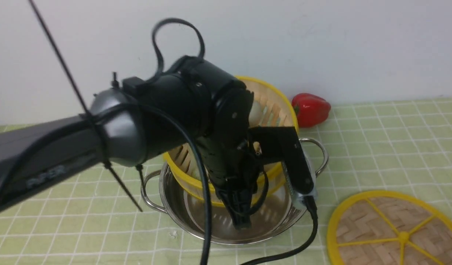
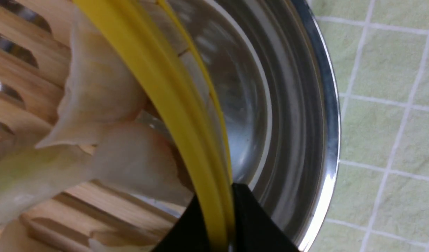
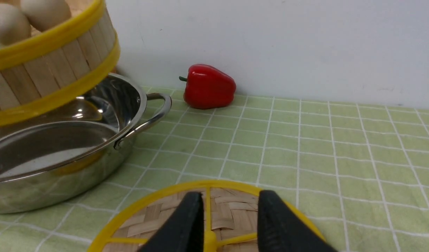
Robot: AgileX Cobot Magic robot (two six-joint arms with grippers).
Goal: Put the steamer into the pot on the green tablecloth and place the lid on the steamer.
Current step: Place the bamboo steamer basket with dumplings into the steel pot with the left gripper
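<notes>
Our left gripper [image 2: 219, 224] pinches the yellow rim of the steamer [image 1: 273, 106], which hangs tilted over the pot [image 1: 174, 206], not yet seated. Held by one edge, it could slip or spill its buns, or catch the pot's rim. Right of the pot, our right gripper [image 3: 230, 224] waits in the air with jaws part open, short of the lid [image 1: 391, 228]. A poor grip there could skid it.

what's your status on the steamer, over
Left fingers shut on steamer rim. Steamer tilted over pot, not seated. Right fingers part open, short of lid. Red pepper behind pot, apart.
</notes>
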